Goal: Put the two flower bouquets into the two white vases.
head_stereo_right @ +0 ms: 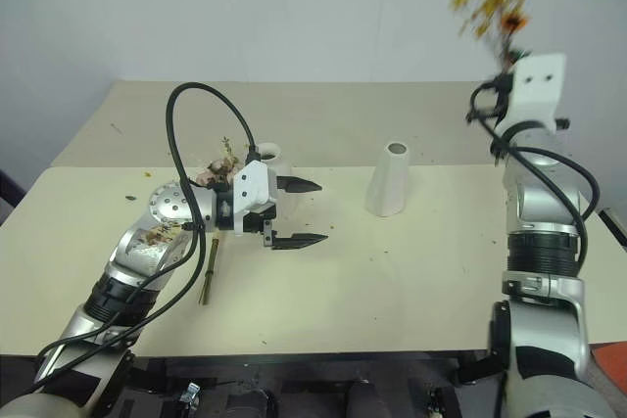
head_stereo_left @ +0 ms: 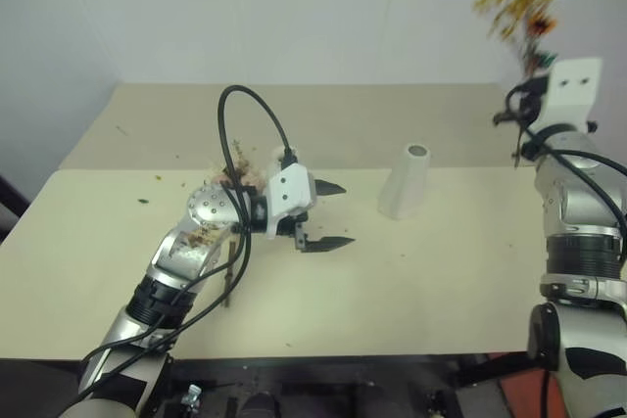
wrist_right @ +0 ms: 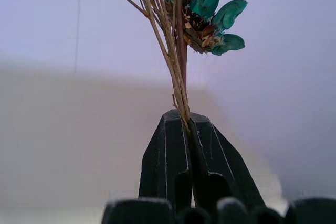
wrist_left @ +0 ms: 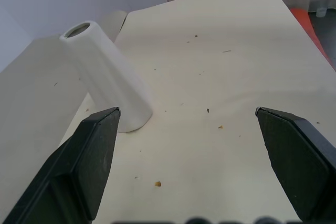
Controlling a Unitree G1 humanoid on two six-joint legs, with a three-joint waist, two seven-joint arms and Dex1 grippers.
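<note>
Up on the right, the right gripper is raised high above the table, its two black fingers pressed tight together on the thin stems of the yellow-orange bouquet — the blossoms stand above the wrist, against the pale wall. From the wrist camera the stems rise straight out from between the pinched fingertips, with a flower head just above them.

Over on the left, the left gripper hovers low over the tabletop with its jaws spread wide and nothing between them, pointing across toward the tall vase. That vase, a slanted white tapering tube with an open mouth, stands on the table between the two arms, well apart from both grippers. In the left wrist view it sits beyond the open fingers, leaning, with bare table and a few crumbs of dried plant around it.

Behind the left wrist there is the pink rose bouquet, pink and pale sprigs peeking out — its thick stem runs down across the table beneath the forearm. Just beyond it the white rim of the squat vase shows; the arm hides the rest, so whether the bouquet touches it cannot be told.
</note>
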